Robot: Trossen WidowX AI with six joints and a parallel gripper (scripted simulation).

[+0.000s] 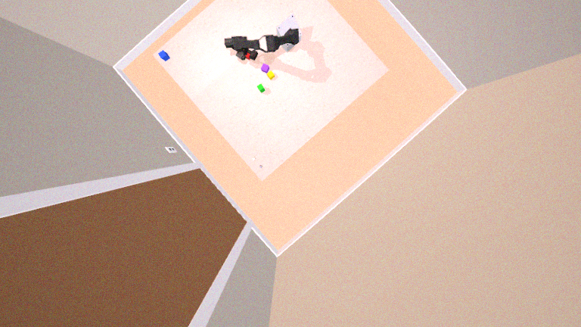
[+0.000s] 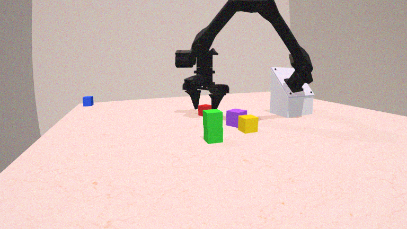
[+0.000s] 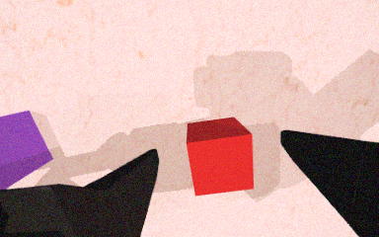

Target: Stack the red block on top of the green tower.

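The red block (image 1: 247, 55) (image 2: 204, 107) (image 3: 220, 157) lies on the table. My gripper (image 1: 247, 54) (image 2: 205, 105) (image 3: 218, 146) is open and low over it, one finger on each side of the block with a gap on both sides. In the exterior view the fingertips reach about the level of the block's top. The green tower (image 1: 260, 88) (image 2: 212, 125), two green blocks stacked upright, stands in front of the red block, apart from it and from the gripper.
A purple block (image 1: 265, 67) (image 2: 235, 117) (image 3: 20, 145) and a yellow block (image 1: 270, 75) (image 2: 247, 123) lie close beside the tower. A blue block (image 1: 163, 54) (image 2: 87, 100) sits at the far table corner. The arm's grey base (image 2: 288, 96) stands at the back right.
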